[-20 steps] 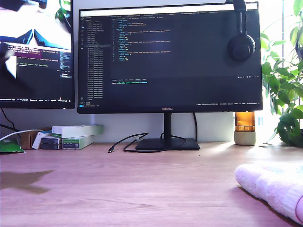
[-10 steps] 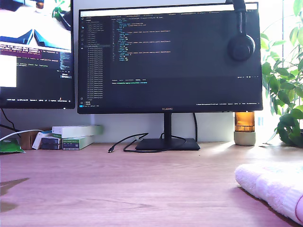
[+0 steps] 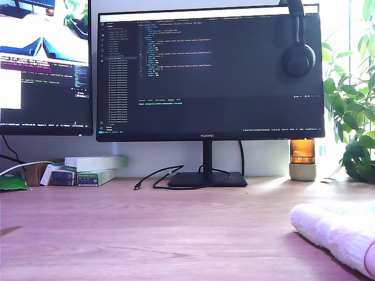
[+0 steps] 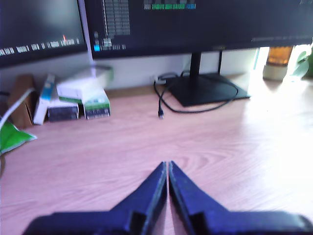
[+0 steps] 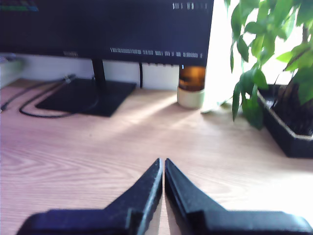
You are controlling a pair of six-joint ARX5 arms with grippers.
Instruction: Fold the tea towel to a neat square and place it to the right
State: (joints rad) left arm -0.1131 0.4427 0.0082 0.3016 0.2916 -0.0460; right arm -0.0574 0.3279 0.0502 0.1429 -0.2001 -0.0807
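Note:
The tea towel [image 3: 340, 231], fluffy white with faint pink bands, lies bunched at the exterior view's lower right on the wooden desk [image 3: 176, 228]. No arm or gripper shows in the exterior view. My first gripper [image 4: 167, 166] hangs above bare desk, its dark blue jaws shut tip to tip with nothing between them. My second gripper [image 5: 163, 162] is likewise shut on nothing above bare wood. The towel shows in neither wrist view.
A monitor on a black stand [image 3: 206, 178] fills the back, with a second monitor [image 3: 44, 64] at the exterior view's left. Small boxes [image 3: 88, 170], a loose cable [image 3: 153, 177], an amber jar [image 3: 303, 158] and a potted plant [image 3: 354, 117] line the back edge.
The dark shadow on the desk at the exterior view's lower left has shrunk and almost gone. The towel has not moved.

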